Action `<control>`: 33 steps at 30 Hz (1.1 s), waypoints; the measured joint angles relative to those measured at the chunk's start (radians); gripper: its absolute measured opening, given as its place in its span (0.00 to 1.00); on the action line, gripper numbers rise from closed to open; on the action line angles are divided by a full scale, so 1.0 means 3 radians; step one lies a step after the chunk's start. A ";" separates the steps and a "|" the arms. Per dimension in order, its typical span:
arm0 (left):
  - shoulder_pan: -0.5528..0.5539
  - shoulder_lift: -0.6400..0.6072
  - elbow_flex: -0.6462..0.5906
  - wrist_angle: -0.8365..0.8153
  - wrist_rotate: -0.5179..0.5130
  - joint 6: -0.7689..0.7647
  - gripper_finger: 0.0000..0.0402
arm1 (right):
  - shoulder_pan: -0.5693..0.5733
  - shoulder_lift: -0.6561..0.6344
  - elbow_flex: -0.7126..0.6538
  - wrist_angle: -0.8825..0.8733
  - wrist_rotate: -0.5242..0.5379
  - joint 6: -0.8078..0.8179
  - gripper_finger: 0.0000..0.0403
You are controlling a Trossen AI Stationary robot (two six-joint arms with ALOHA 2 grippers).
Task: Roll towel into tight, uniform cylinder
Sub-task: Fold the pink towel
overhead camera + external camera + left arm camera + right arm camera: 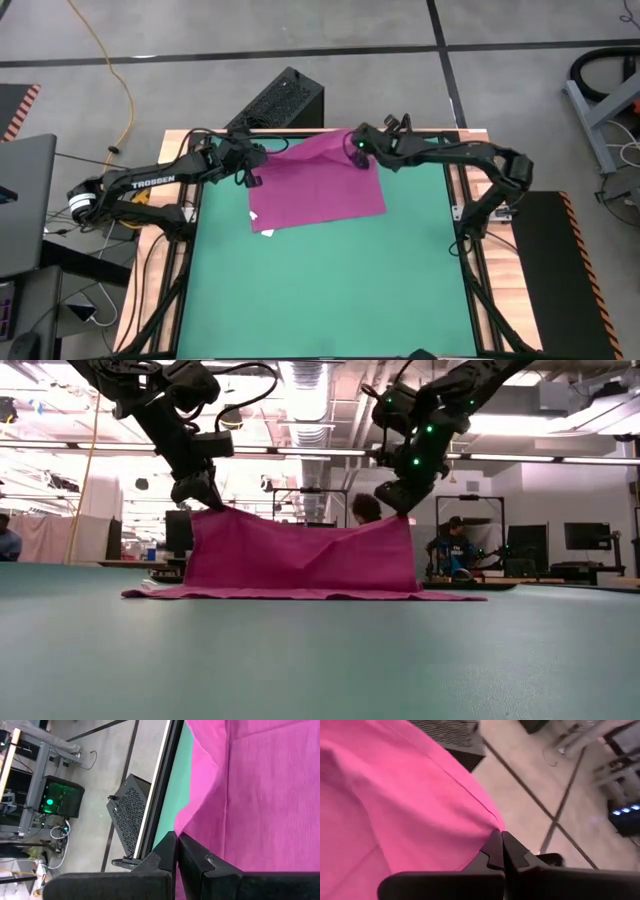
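Overhead, table-level and two close wrist cameras share the towel (318, 187).

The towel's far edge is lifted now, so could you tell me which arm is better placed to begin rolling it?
Neither alone: the left gripper and right gripper each pinch a raised far corner of the towel.

I see a wooden-edged table (178, 215) covered by a flat green mat (330, 290), where the magenta-pink soft cloth towel's (318, 190) near edge rests.
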State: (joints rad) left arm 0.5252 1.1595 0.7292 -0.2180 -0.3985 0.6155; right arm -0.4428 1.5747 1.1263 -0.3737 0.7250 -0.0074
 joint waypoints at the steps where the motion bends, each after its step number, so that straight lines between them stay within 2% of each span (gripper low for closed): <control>1: -0.0009 -0.0001 0.0000 0.0006 0.0000 0.0005 0.00 | -0.0021 -0.0009 0.0000 0.0025 0.0086 -0.0009 0.00; 7: -0.0030 0.0000 0.0000 0.0023 -0.0028 0.0014 0.00 | -0.0153 0.0004 0.0000 0.0386 0.0140 -0.0176 0.00; 10: -0.0030 0.0000 0.0000 0.0020 -0.0102 0.0041 0.00 | -0.0179 0.0008 0.0000 0.0409 0.0152 -0.0173 0.00; 17: -0.0067 -0.0003 0.0000 0.0009 -0.0176 0.0160 0.00 | -0.0140 -0.0012 0.0000 0.0282 0.0458 -0.0264 0.00; 22: -0.0074 -0.0004 0.0000 -0.0127 -0.0184 0.0176 0.00 | -0.0140 -0.0012 0.0000 0.0269 0.0309 -0.0173 0.00; 30: -0.0087 -0.0006 0.0001 -0.0391 -0.0157 0.0033 0.00 | 0.0106 -0.0013 0.0000 -0.0305 0.0258 0.0075 0.00; 33: -0.0139 -0.0006 0.0001 -0.0481 0.0035 -0.0130 0.00 | 0.0211 -0.0013 0.0000 -0.0582 0.0270 0.0218 0.00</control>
State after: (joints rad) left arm 0.4835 1.1576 0.7295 -0.3624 -0.3879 0.5766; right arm -0.3795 1.5707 1.1263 -0.5482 0.8061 0.0580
